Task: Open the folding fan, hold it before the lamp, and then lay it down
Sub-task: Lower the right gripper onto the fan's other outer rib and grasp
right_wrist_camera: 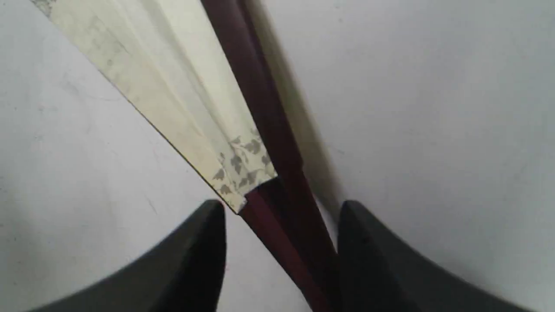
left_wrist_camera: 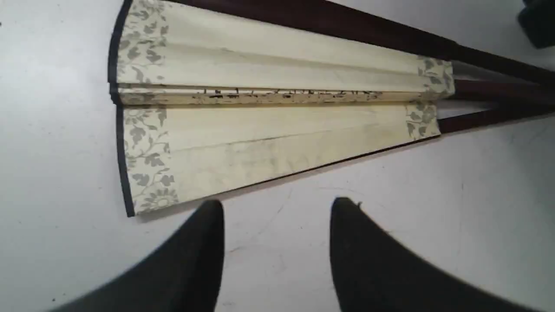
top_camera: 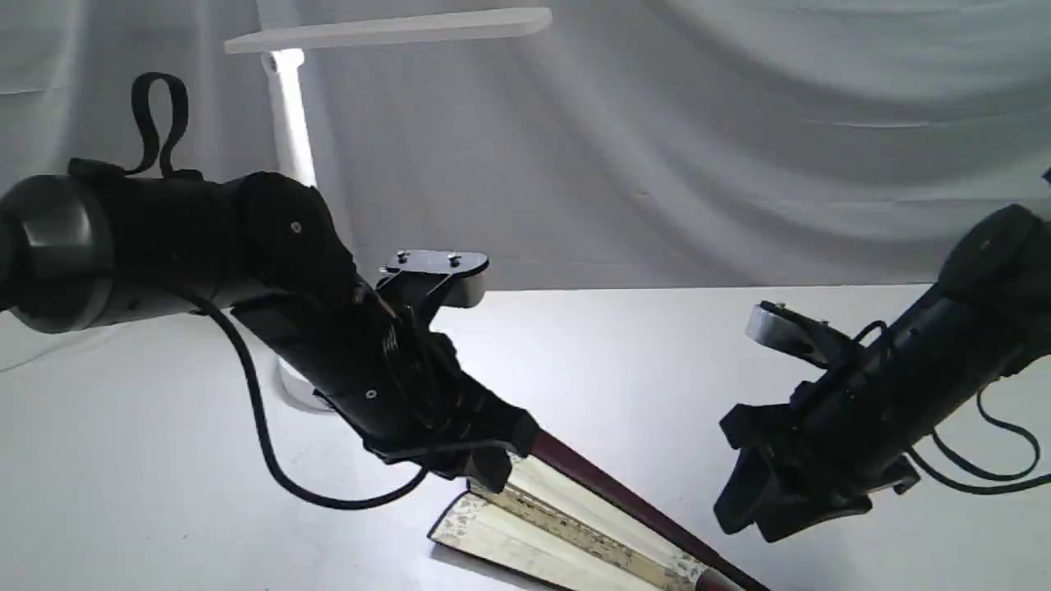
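Note:
The folding fan (top_camera: 566, 525) lies on the white table, only partly spread: a few cream pleats with a leaf-patterned border, dark maroon guards and ribs. In the left wrist view the fan (left_wrist_camera: 269, 130) shows a thin line of black writing in a fold. My left gripper (top_camera: 491, 469) is open just over the leaf's wide end, its fingers (left_wrist_camera: 204, 242) bare. My right gripper (top_camera: 749, 510) hangs open above the rib end. In the right wrist view the fan's (right_wrist_camera: 182, 108) ribs run between the fingers (right_wrist_camera: 204, 247), untouched. The white lamp (top_camera: 289, 123) stands behind my left arm.
The lamp's flat bar head (top_camera: 394, 29) juts right at the top, and its round base (top_camera: 297, 396) is mostly hidden by my left arm. A grey draped cloth (top_camera: 739, 139) backs the table (top_camera: 640, 353). Black cables hang from both arms.

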